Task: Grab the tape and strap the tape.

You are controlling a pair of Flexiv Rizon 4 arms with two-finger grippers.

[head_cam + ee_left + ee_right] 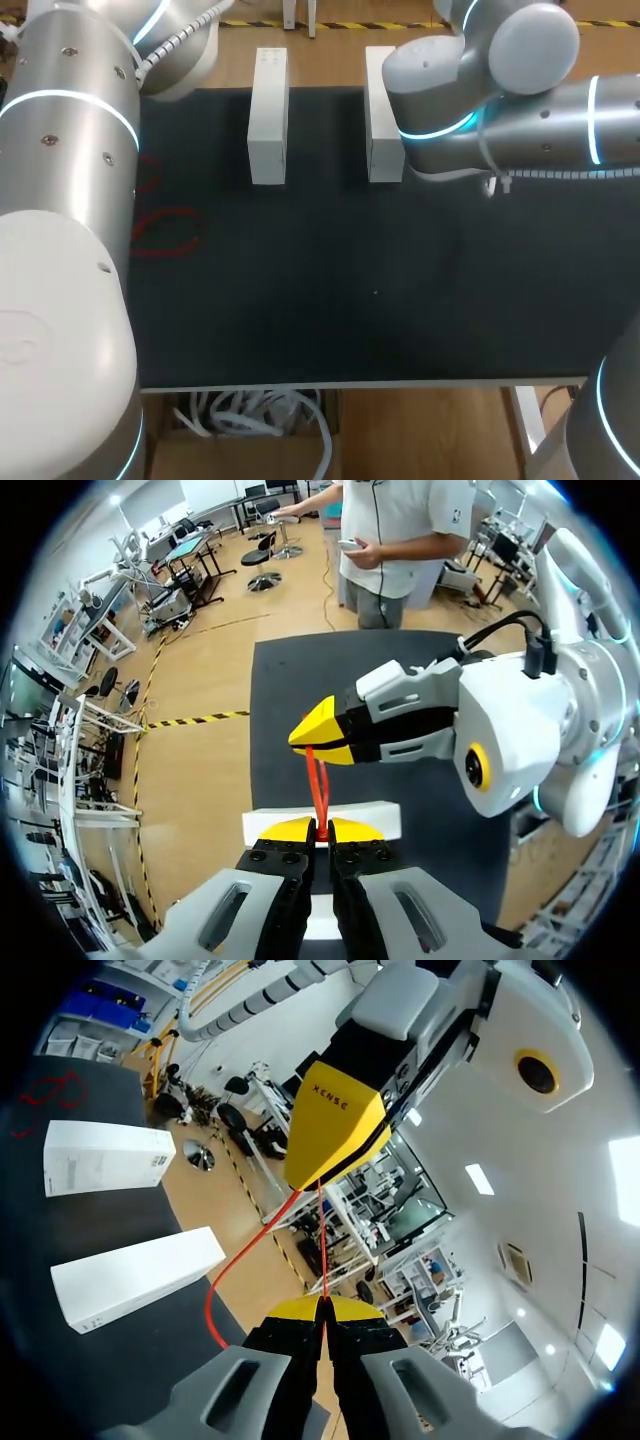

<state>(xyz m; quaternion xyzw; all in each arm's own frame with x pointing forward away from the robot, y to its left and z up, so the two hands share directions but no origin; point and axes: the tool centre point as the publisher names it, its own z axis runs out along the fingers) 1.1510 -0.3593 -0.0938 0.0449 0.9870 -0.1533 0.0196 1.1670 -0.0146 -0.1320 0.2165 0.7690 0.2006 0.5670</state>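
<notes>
The tape is a thin red strap [318, 785] stretched taut between my two grippers, high above the black mat. In the left wrist view my left gripper [320, 830] is shut on one end, and my right gripper [312, 740] pinches the other end just ahead. From the right wrist view my right gripper [322, 1308] is shut on the red strap [322, 1250], which runs up to my left gripper [318, 1172]; a loose loop [222, 1280] hangs off to the side. Neither gripper shows in the head view, where the arms hide them.
Two white boxes [268, 115] [382, 120] lie side by side at the far edge of the black mat [350, 290]. More red strap loops [165, 235] lie on the mat near my left arm [60, 200]. My right arm [500, 100] hangs over the far right.
</notes>
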